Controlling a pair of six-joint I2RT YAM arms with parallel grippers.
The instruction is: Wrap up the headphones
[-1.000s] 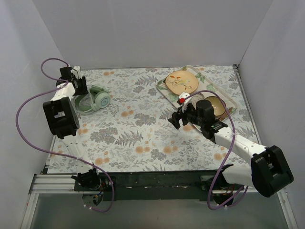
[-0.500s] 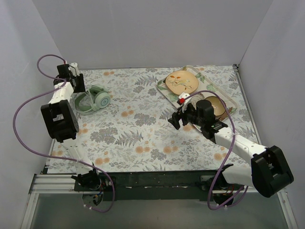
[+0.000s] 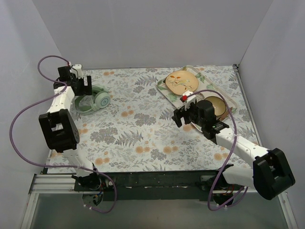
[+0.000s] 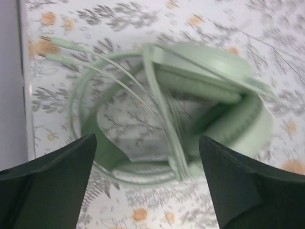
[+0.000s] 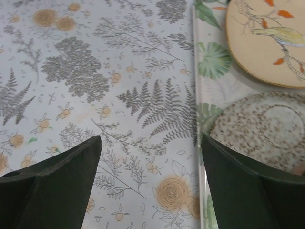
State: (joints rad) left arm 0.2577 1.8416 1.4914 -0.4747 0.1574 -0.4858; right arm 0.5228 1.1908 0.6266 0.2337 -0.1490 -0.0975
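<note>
Over at the far left of the flowered table (image 3: 143,133) the headphones (image 3: 94,101) lie flat, the ear cups folded together on the right and the thin headband curving out to the left. The cable (image 4: 66,46) ends point toward the left wall (image 4: 9,71). The left gripper (image 3: 82,85) hangs just over them, its jaws spread wide and holding nothing. From its wrist, the headphones sit below and between the two dark fingers (image 4: 52,181), untouched. Well apart on the right, the right gripper (image 3: 179,116) hovers equally released over bare cloth, just beside the rim of the tray (image 3: 162,89), which holds a plate (image 3: 182,82) and a speckled saucer (image 5: 267,129).
</note>
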